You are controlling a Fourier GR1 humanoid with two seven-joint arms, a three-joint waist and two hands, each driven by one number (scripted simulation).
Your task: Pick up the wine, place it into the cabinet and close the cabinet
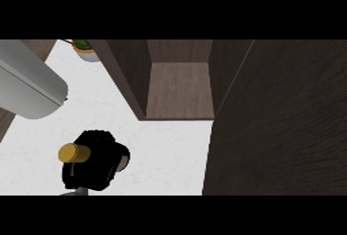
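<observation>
**Wine bottle held low at the left, cabinet open ahead**

Starting at your far left, a large grey rounded body (pixel 27 87) fills the upper-left corner; it may be part of an arm, but you cannot tell for certain. Just beyond it, at the top edge, a small potted plant (pixel 84 48) sits on the white bench (pixel 163 151).

Lower down, your left robot hand (pixel 92 167) shows as a black mass, its fingers curled round the wine bottle (pixel 75 153). You see the bottle from above: only its gold cap and a sliver of dark body show, the rest is hidden by the fingers. The bottle is over the bench, left of and nearer to you than the cabinet's opening, and apart from it.

Moving right, the dark wood cabinet (pixel 180 89) stands open, with a bare wooden shelf floor visible inside, walled on both sides.

At your far right, the broad dark door panel (pixel 278 133) fills the frame from top to bottom, swung out toward you.

Your right robot hand does not appear in the head view.
</observation>
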